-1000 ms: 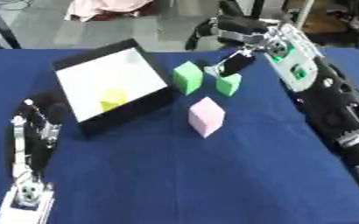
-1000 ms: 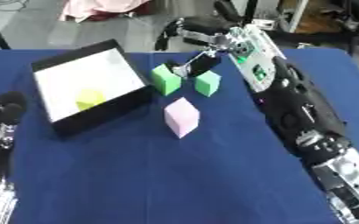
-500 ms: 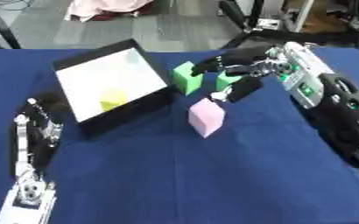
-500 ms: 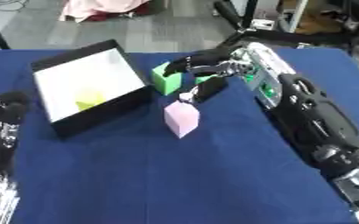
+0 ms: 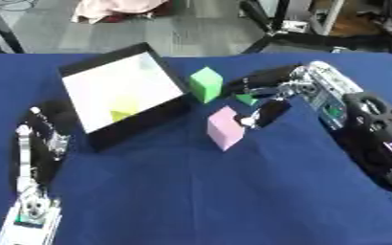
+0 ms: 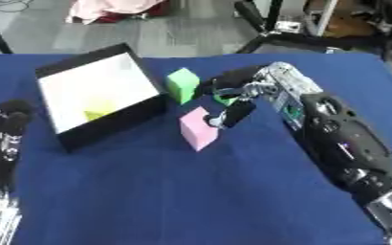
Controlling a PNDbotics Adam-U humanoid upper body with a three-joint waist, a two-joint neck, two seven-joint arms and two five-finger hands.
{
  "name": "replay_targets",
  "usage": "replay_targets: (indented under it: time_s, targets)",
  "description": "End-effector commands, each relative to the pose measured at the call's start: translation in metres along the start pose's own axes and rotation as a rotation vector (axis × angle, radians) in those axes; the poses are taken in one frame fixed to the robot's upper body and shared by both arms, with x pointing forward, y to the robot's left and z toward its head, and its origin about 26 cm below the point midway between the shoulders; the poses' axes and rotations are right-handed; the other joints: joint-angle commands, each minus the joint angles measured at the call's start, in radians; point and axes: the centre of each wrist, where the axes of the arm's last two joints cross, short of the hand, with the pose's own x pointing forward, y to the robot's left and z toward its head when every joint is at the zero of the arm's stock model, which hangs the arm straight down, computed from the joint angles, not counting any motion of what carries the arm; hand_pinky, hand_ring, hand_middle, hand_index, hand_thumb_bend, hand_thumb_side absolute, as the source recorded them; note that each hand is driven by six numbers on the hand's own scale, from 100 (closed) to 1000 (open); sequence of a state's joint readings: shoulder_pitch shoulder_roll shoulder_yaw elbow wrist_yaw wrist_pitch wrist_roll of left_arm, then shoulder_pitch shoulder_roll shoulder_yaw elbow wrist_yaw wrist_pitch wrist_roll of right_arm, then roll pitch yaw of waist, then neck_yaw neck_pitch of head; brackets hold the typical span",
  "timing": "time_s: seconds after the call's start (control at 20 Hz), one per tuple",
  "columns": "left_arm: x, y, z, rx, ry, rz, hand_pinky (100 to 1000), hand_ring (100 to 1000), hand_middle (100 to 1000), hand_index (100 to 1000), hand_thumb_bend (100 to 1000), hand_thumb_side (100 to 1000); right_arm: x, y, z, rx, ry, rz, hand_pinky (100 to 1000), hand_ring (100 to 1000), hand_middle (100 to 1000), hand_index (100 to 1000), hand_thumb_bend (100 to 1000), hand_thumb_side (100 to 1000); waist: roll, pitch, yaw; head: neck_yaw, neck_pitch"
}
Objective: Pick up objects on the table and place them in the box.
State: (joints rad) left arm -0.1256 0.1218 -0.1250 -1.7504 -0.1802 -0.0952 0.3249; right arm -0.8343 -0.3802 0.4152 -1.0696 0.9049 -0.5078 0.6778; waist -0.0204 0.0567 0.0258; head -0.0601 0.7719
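Note:
A black box (image 5: pixel 149 111) with a white inside stands tilted at the left and holds a yellow-green piece (image 5: pixel 124 109). Right of it stands a tall light green block (image 5: pixel 205 84). A small darker green cube (image 5: pixel 246 99) lies beside that, and a pink block (image 5: pixel 225 128) sits in front. My right hand (image 5: pixel 276 91) reaches in from the right, open. Its fingers arch over the small green cube, and its thumb (image 5: pixel 265 114) points down to the pink block's right edge. My left hand (image 5: pixel 52 120) rests open at the left, beside the box.
A blue cloth (image 5: pixel 199 191) covers the table. My right forearm (image 5: pixel 358 124) lies across its right side. Beyond the far edge are a grey floor, a pink bundle (image 5: pixel 115 7) and black stand legs (image 5: pixel 275 24).
My right hand has come down from above the green blocks and moved towards me, and now spreads open at the pink block's right side. The blocks and my left hand stay put.

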Motion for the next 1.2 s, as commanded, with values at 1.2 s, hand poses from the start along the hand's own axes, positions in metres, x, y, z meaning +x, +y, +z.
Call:
replay_targets:
  time_s: [1.2]
  targets:
    - [0.009,-0.001,-0.007,-0.004,-0.041,0.008,752,711,604,692,836,775,-0.001,0.012,-0.002,0.125,-0.156,0.164,973,986,994,1000,100,922,0.009,-0.001,0.005,-0.006,-0.002]
